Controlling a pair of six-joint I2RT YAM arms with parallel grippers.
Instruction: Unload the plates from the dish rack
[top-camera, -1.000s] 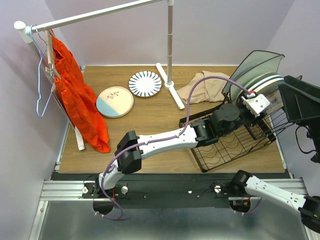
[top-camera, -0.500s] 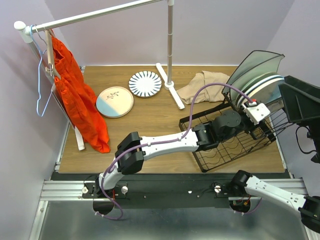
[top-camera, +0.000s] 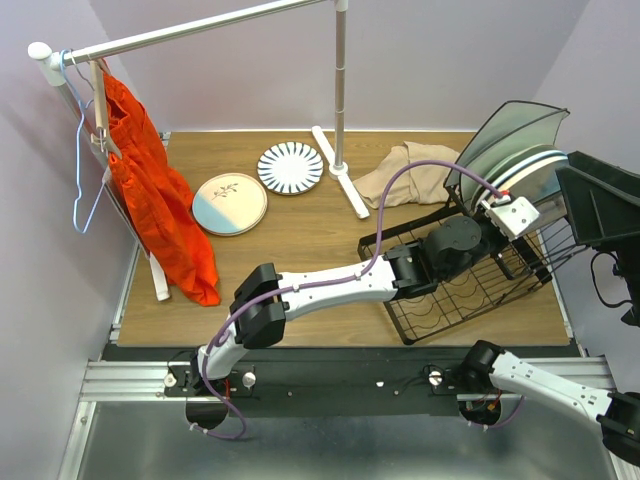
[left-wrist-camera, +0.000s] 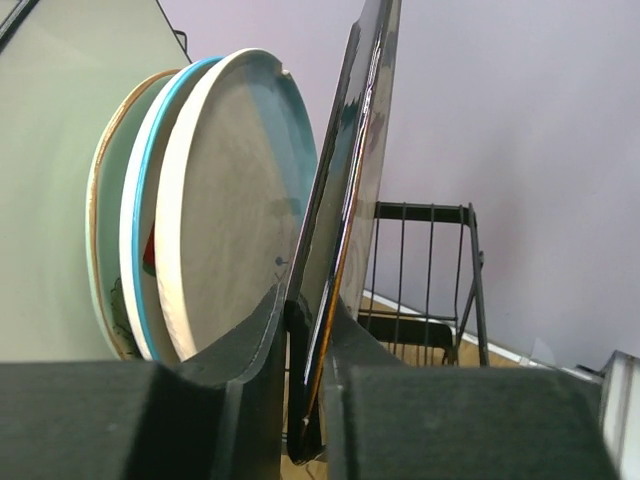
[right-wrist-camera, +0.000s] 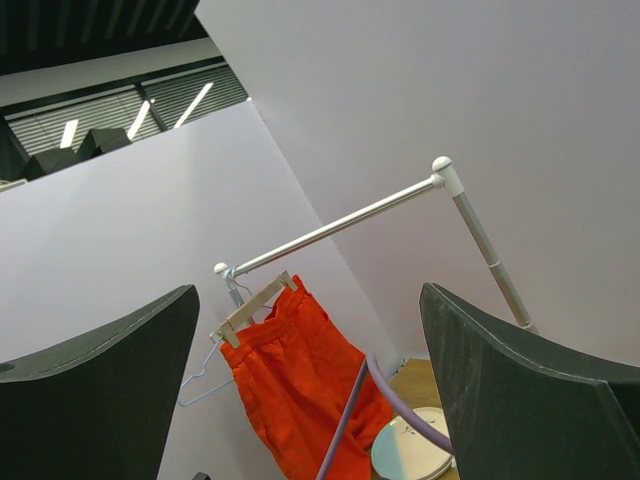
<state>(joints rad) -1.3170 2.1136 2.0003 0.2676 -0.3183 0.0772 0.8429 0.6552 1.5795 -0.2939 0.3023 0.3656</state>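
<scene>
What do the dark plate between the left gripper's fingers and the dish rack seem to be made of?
Dark plate: glazed ceramic or perhaps glass; its glossy face mirrors the surroundings. Dish rack: thin black wire, probably coated metal, with a dull finish.

We see right gripper (right-wrist-camera: 308, 290) fingers spread wide, framing a white clothes rail (right-wrist-camera: 340, 222), an orange garment (right-wrist-camera: 300, 395) on a hanger (right-wrist-camera: 255, 300), a purple cable (right-wrist-camera: 350, 410), plate (right-wrist-camera: 408, 456) edge lowest.
</scene>
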